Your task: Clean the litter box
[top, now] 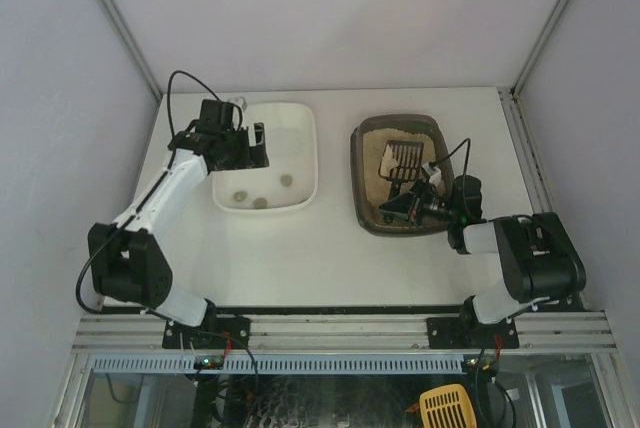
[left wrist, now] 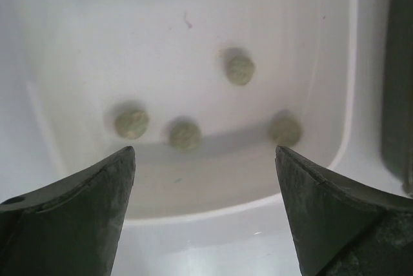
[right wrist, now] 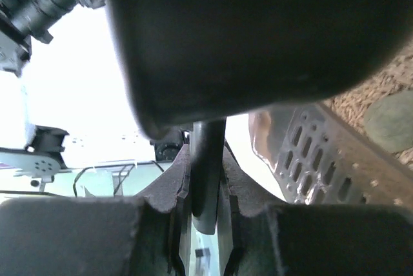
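- litter box (top: 357, 183) sits on the table (top: 300, 258), right half, with beige litter inside
- right gripper (top: 405, 198) hangs over the near end of the litter box, inside its rim, jaws pinched together on the handle of the black scoop (top: 405, 155)
- the scoop's slotted blade lies on the litter toward the far end of the litter box, beyond the gripper
- left gripper (top: 250, 146) is well left of the litter box and not touching it, jaws wide apart and holding nothing
- it hovers over the far-left part of the white tub (top: 305, 148), which stands left of the litter box with a gap of bare table between them
- only the top view gives us both arms, tub and litter box together; there we count three small lumps (top: 262, 203) in the tub
- the left wrist view looks between the spread fingers (left wrist: 84, 211) down into the tub (left wrist: 193, 211) and shows four round grey-green lumps (left wrist: 239, 69) on its floor, one more than we see from above
- the right wrist view shows the grip up close: right gripper (right wrist: 206, 192) tight on the scoop's thin dark handle, the scoop (right wrist: 322, 160) and its slots to the right
- this view also shows coarse litter (right wrist: 387, 79) and one grey-green lump (right wrist: 390, 121) lying on it beside the blade; we cannot make out that lump from above
- a big dark shape fills the top of the right wrist view; we cannot tell what it is
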